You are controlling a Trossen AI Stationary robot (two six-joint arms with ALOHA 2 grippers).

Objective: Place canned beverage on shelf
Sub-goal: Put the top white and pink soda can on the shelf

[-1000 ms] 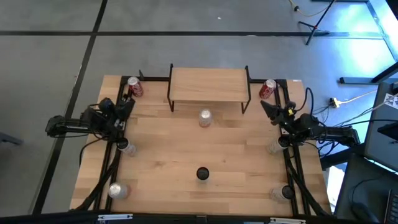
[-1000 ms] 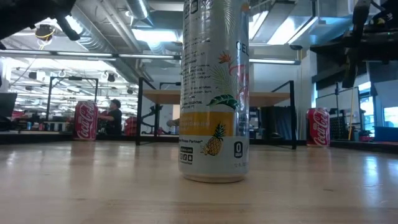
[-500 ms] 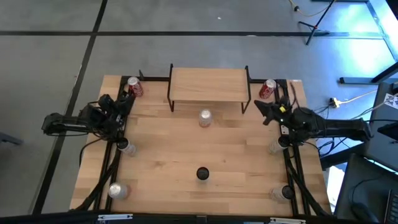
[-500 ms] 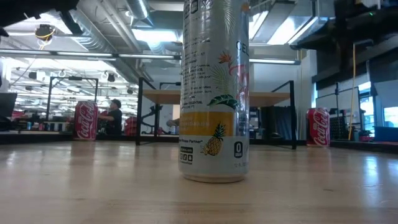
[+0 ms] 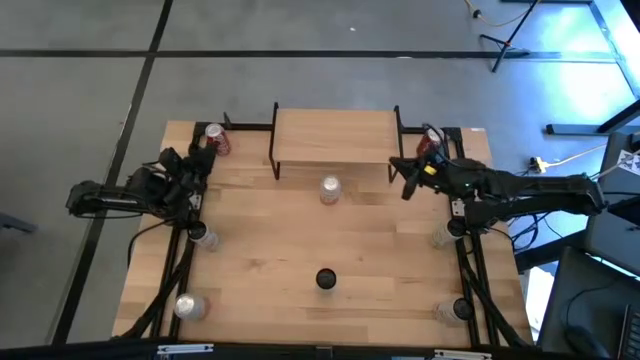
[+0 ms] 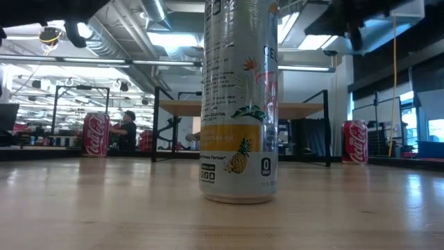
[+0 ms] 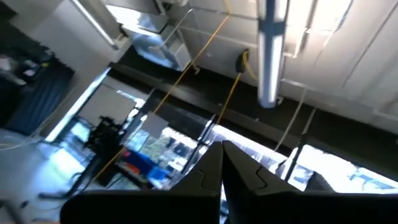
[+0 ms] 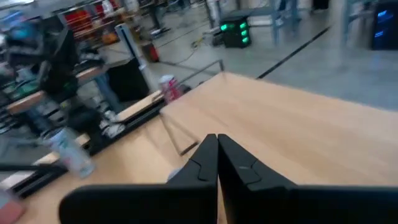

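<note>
on top of the small raised light-wood shelf point(image 5: 334, 134) with thin black metal legs nothing stands yet: its board is bare in the high view, so no can has been placed and the whole task is left to do. well in front of the shelf, toward the near edge, stands a tall white can with a pineapple print point(image 5: 329, 188), upright on the wooden tabletop point(image 5: 350, 250); the low view shows it close up point(image 6: 238, 104) with the shelf point(image 6: 239, 108) behind it. a red cola can point(image 5: 217, 139) stands just beside the shelf's left end and another red cola can point(image 5: 430, 141) just beside its right end, both on the tabletop. the white can's dark round top point(image 5: 326, 279) shows well in front of the shelf, toward the near edge.

the right gripper point(image 5: 405, 178) reaches in by the shelf's right front leg, between the right cola can and the white can, touching neither and carrying nothing. its own wrist view shows the two dark fingers point(image 8: 200, 163) pressed together with no gap, looking over the shelf top point(image 8: 280, 130). the left gripper point(image 5: 200, 160) waits beside the left cola can, off the shelf's left end; its fingers point(image 7: 208, 180) also meet tip to tip, empty, and point up at the ceiling.

my judgement: still to come are opening the fingers, picking a can, grasping, lifting and setting it on the board.
</note>
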